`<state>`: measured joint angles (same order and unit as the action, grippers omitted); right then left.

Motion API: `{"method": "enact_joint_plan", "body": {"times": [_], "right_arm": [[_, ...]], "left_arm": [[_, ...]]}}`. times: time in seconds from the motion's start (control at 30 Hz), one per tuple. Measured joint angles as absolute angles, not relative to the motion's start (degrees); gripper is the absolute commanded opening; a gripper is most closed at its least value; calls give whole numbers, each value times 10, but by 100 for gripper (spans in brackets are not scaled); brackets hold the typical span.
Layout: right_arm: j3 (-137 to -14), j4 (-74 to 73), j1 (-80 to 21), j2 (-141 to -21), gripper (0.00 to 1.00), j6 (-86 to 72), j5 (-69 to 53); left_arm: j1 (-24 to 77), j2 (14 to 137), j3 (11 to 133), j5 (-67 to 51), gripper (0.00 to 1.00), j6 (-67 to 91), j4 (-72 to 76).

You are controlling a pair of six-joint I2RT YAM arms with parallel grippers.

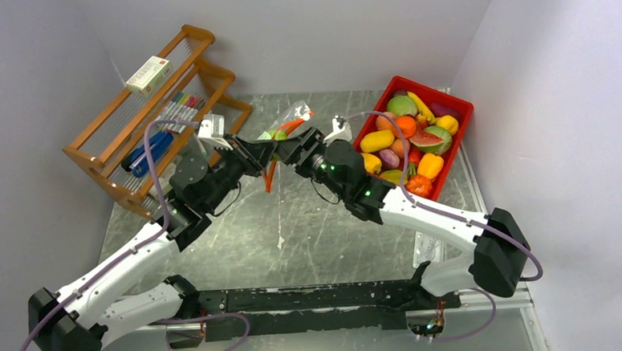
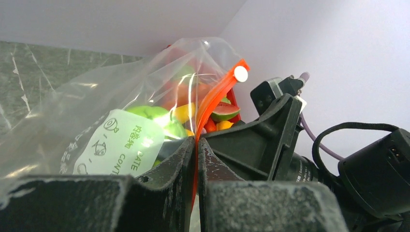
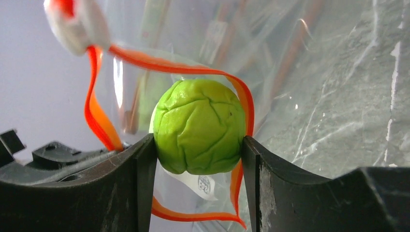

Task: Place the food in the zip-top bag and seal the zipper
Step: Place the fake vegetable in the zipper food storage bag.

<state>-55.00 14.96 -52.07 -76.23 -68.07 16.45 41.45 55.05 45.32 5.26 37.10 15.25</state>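
Wooden rack point(image 1: 122, 153) at ten o'clock on the grey table point(image 1: 311, 232), with a white box point(image 1: 148, 74) on its top rail and coloured pens point(image 1: 182, 102) on the tier below.

Left end effector point(image 2: 196, 145), reaching from seven o'clock toward the table's centre. Its jaws are pressed together on the zipper point(image 2: 212, 104), and the orange-red strip rises from between the two fingers to a white slider point(image 2: 240, 73) at its upper end.

Zip-top bag point(image 2: 87, 116), just past the centre toward twelve o'clock, between the two end effectors. It is clear and crinkled, with a white printed label point(image 2: 121, 147) facing the left wrist camera. Its mouth stands open, and in the right wrist view the zipper forms a wide loop.

Right end effector point(image 3: 198, 142), reaching in from five o'clock, tip to tip with the left one. Its jaws are part-way apart and clamped on a green toy vegetable point(image 3: 198, 121), round and wrinkled like a small cabbage. The toy sits framed by the zipper loop; whether it has passed the mouth cannot be told.

Red bin point(image 1: 458, 105) at two o'clock, holding the remaining food point(image 1: 406, 138): yellow, orange, green, red and purple pieces, piled together.
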Motion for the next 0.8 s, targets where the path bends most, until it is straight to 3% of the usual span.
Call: {"method": "enact_joint_plan", "body": {"times": [0.2, 0.37, 0.63, 0.8], "right_arm": [[-484, 319, -502, -765, 29, -647, 79], [-428, 480, -488, -795, 22, -684, 15], [-577, 166, -490, -786, 24, -662, 122], [-621, 44, -490, -788, 23, -639, 186]], "left_arm": [[406, 540, 453, 34, 7, 384, 167], [388, 532, 451, 4, 7, 421, 169], [383, 532, 473, -4, 7, 406, 133], [383, 540, 501, -1, 7, 375, 109]]}}
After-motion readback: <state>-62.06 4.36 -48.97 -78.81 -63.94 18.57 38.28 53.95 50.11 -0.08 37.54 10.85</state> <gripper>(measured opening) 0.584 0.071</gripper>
